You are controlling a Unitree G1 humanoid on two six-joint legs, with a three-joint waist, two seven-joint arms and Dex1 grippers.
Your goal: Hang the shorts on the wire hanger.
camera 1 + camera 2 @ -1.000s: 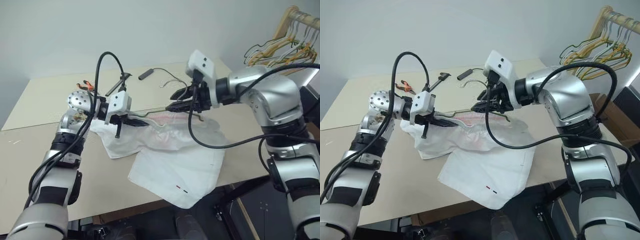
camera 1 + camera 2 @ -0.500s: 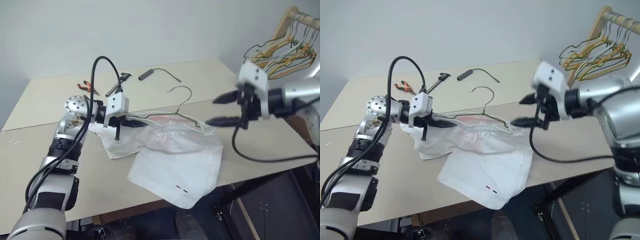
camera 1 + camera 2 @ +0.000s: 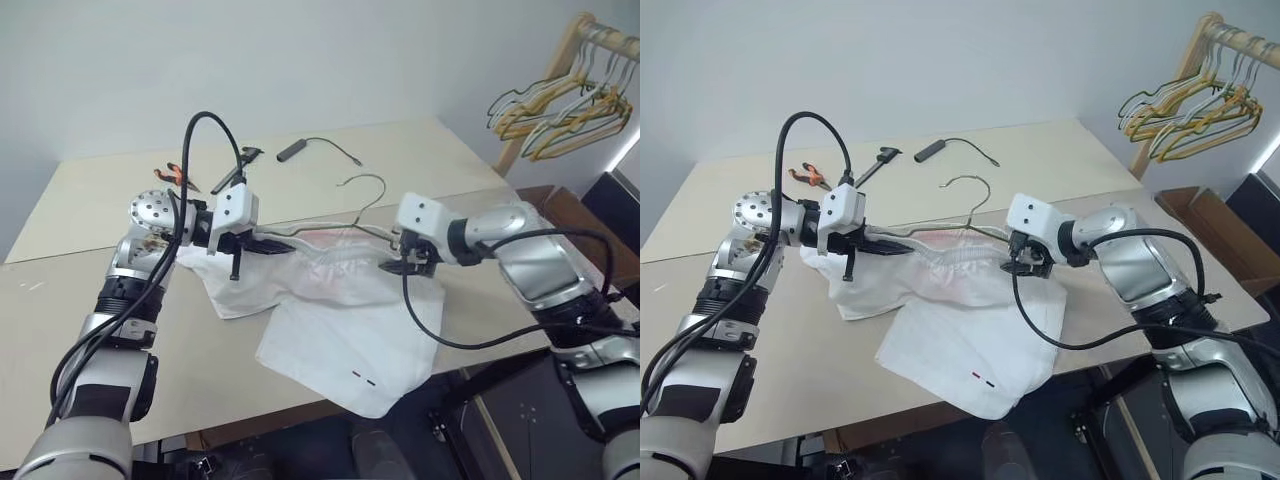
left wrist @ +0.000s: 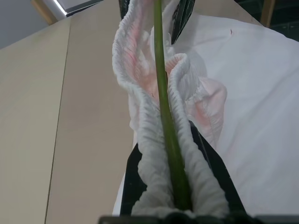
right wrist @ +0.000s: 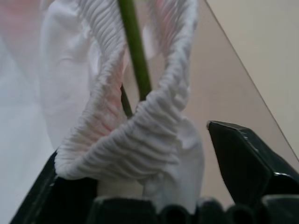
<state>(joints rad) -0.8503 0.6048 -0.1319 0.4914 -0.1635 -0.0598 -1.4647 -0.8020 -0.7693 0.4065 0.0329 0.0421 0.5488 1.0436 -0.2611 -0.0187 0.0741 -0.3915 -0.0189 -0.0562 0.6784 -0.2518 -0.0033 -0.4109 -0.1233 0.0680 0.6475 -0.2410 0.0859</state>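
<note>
- One pair of white shorts [image 3: 345, 310] on the beige desk [image 3: 90, 310], at the centre of the head view; one leg hanging over the near edge, gathered waistband lifted.
- One wire hanger [image 3: 362, 186] threaded along the waistband, its small hook rising above the cloth, a little above the middle of the frame.
- Left end effector [image 3: 262, 243] at centre left, closed on the waistband and the hanger wire together; in the left wrist view, the wire [image 4: 164, 107] running straight up between folds of gathered cloth [image 4: 140, 135], two black fingers [image 4: 135, 172] pressed on both sides.
- Right end effector [image 3: 405, 264] right of centre, at the other end of the waistband, fingers apart; in the right wrist view, cloth [image 5: 135, 140] bunched between the two spread fingers [image 5: 247, 158], with a gap beside one; real grip not possible to tell.
- Upper middle of the desk: one dark cable with a plug [image 3: 293, 150], some small tools [image 3: 172, 172], number not clear.
- Upper right corner: one wooden rack [image 3: 560, 55] with a bunch of hangers [image 3: 560, 105], too crowded to count.
</note>
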